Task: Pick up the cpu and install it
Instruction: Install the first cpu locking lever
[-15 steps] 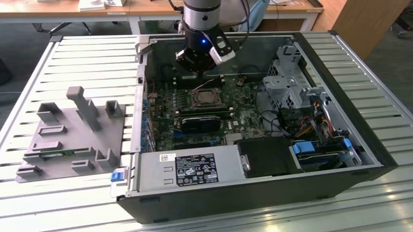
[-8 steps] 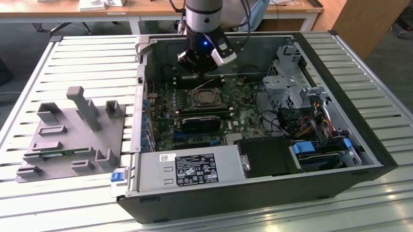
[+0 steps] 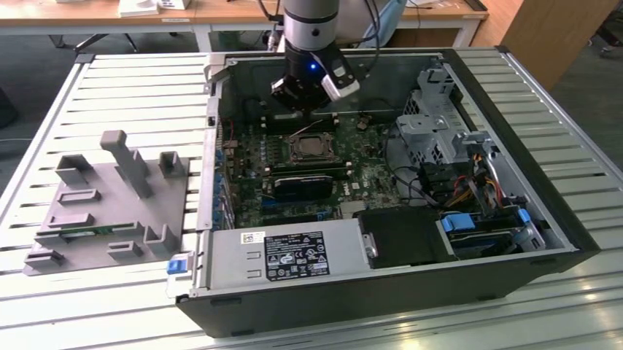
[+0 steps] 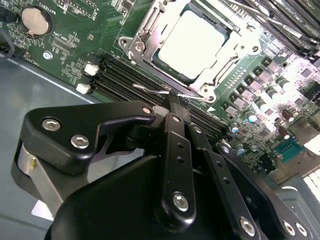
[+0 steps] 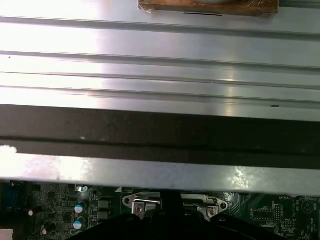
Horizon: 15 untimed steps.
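Finds the gripper [image 3: 306,108] inside the open computer case [image 3: 545,219] on the table [image 3: 127,87], hanging above the motherboard [image 3: 255,200], drawn narrow with the fingertips [image 4: 173,106] close together and nothing visible between them. Places the cpu [image 4: 192,42] just beyond and below those tips in the second wrist view, lying flat with its silver top up, already inside the metal frame of the socket [image 4: 145,47] rather than loose on the table. From the exterior view, puts the same cpu [image 3: 311,148] almost straight beneath the gripper, slightly forward of it toward the case's near wall. Being square, offers no long axis to line up with; judged from here, matters only that the chip sits low, level and framed, a short drop below the tips. Between tips and chip, notes the thin wire retention lever [image 4: 160,92] and the dark memory slots [image 4: 117,75], both just beside the fingertips. Cannot tell whether the tips touch the lever.
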{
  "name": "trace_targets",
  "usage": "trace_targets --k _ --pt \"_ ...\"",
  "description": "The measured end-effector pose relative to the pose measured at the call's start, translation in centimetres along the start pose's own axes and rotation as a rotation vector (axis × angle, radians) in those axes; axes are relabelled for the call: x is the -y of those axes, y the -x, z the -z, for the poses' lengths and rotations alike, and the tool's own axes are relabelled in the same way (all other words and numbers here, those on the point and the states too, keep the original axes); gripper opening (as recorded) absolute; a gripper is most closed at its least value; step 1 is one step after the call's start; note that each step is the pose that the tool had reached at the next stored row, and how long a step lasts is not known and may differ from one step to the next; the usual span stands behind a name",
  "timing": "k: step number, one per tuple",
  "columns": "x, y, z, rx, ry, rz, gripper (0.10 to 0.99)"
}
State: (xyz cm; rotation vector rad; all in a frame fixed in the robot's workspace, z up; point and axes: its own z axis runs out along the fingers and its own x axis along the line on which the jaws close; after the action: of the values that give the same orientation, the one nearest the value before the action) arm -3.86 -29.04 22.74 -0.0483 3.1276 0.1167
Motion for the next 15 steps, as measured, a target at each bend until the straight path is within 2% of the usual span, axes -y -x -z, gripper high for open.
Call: trace_targets --k 7,15 --pt "-0.06 0.77 -0.58 -0.0002 0.0 -0.002 0.106" --pt "-0.14 1.17 -0.96 -0.0004 0.0 -0.01 0.106"
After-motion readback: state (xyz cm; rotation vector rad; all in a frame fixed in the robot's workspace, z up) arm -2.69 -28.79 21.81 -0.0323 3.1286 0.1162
